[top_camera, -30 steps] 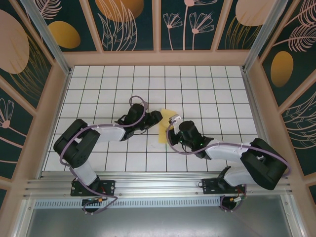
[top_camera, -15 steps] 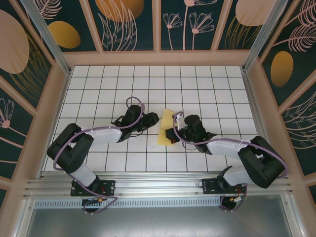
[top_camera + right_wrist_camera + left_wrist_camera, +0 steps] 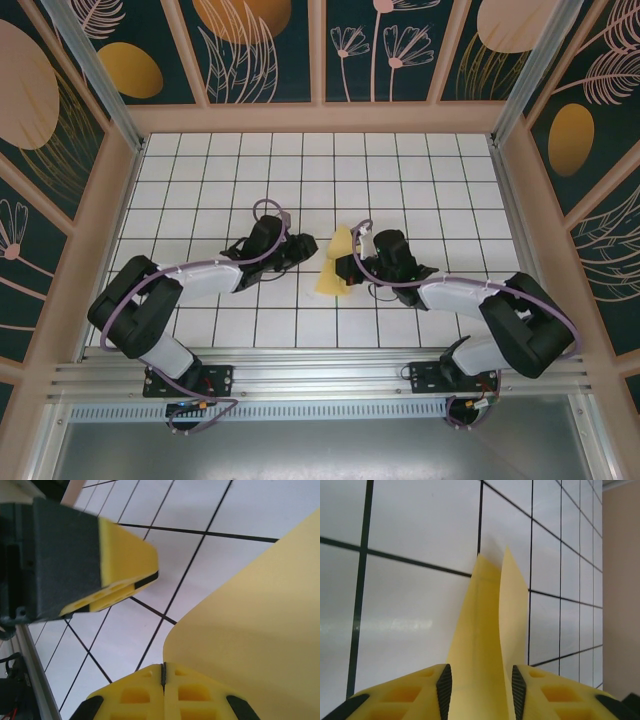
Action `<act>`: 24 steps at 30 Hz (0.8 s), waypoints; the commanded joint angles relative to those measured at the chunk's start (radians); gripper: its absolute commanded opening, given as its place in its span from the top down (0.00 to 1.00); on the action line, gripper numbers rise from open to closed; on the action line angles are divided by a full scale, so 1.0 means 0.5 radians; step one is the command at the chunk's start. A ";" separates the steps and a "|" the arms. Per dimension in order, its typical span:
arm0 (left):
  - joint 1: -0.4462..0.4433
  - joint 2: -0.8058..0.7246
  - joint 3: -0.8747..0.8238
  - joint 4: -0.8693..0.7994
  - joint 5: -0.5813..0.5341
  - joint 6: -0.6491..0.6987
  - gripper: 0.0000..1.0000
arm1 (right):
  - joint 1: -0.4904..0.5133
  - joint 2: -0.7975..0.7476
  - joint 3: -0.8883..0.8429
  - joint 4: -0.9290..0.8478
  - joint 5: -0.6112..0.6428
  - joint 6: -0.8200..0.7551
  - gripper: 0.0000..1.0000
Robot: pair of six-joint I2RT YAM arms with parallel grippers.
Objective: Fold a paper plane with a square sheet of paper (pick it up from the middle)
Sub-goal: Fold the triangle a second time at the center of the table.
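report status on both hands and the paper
Left hand jaws apart short of the folded square sheet of paper, empty. Right hand shut on its edge. Nothing in the way.

My gripper (image 3: 480, 687) sits at the bottom edge, its two yellow fingers (image 3: 402, 697) set apart, each with a black pad (image 3: 444, 685) on its inner face. The yellow paper (image 3: 487, 625) stands beyond the pads, folded into two layers. The layers splay slightly and rise to two separate points, the right one a little higher. The pads do not press it. Below lies the white table (image 3: 415, 610) with its dark grid lines, and a tan wall (image 3: 622, 580) runs down the right side.
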 commanded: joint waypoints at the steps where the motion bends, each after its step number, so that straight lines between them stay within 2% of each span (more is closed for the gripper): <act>1: -0.005 0.031 -0.066 0.079 0.145 0.015 0.66 | -0.062 0.029 -0.056 0.019 -0.094 0.049 1.00; 10: -0.134 0.155 -0.089 0.135 0.219 -0.004 0.79 | -0.206 0.019 -0.130 -0.024 -0.138 0.077 1.00; 16: -0.224 0.251 0.021 0.099 0.235 0.000 0.79 | -0.224 0.040 -0.167 -0.011 -0.160 0.064 1.00; 24: -0.259 0.360 0.098 0.081 0.245 0.005 0.79 | -0.223 0.066 -0.162 0.008 -0.196 0.062 1.00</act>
